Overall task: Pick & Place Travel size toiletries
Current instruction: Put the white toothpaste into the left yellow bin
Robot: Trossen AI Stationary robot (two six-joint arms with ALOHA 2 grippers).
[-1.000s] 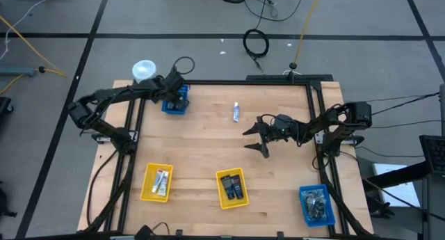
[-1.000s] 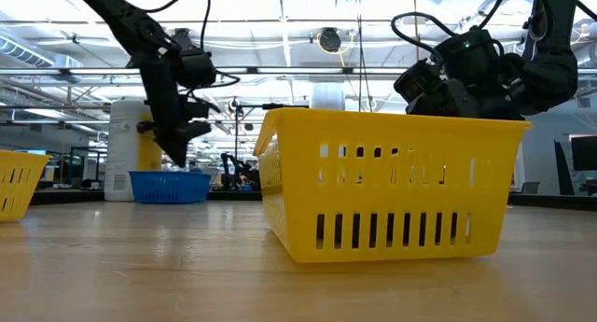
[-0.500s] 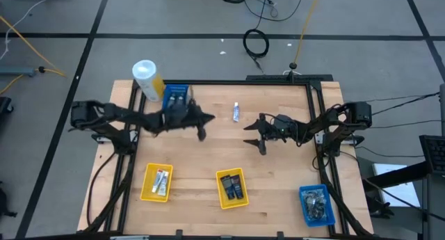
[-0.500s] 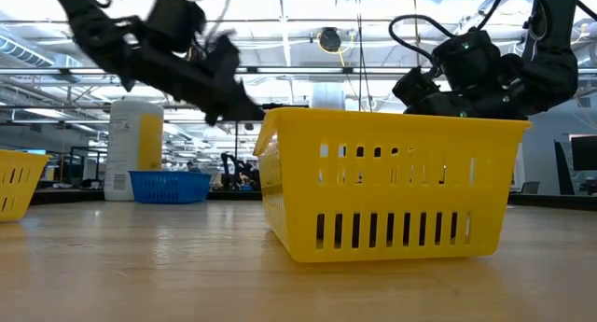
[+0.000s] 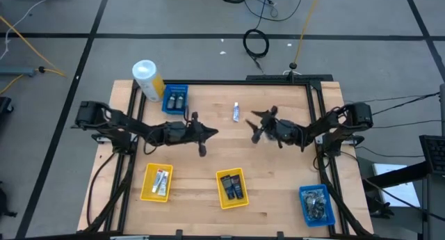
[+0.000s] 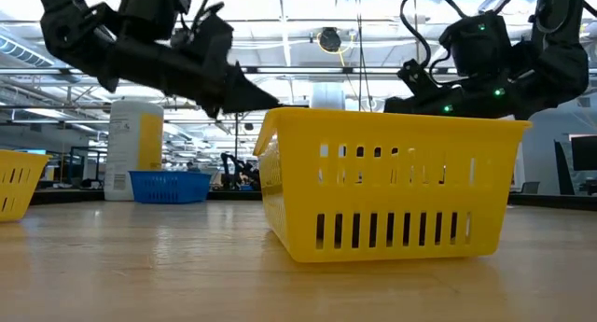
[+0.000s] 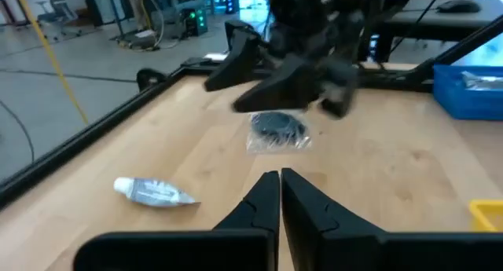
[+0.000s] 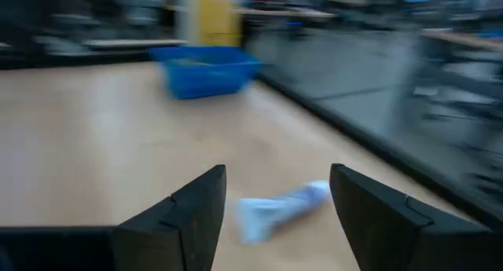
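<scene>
A thin white tube point(image 5: 236, 113) lies flat on the wooden table, near the far edge. My right gripper point(image 5: 256, 126) is open just to the tube's right. In the right wrist view the tube point(image 8: 279, 204) lies between the spread fingers and ahead of them, untouched. My left gripper point(image 5: 203, 137) hovers shut over the table's middle, pointing right. Its wrist view shows the tube point(image 7: 153, 192) and a grey clear-wrapped packet point(image 7: 277, 131) lying under the right gripper. Small dark bottles sit in the far blue tray point(image 5: 175, 99).
A white-and-yellow canister point(image 5: 147, 78) stands at the far left corner. Two yellow trays point(image 5: 156, 181) point(image 5: 231, 188) holding small items sit near the front edge. A blue tray point(image 5: 316, 203) of packets sits at the near right corner. In the low view a yellow tray point(image 6: 392, 187) blocks the table's middle.
My left gripper has left the far blue tray, swung toward the table's middle and tipped from pointing down to nearly level. My right gripper has moved toward the far edge and the tube, and has turned toward it.
</scene>
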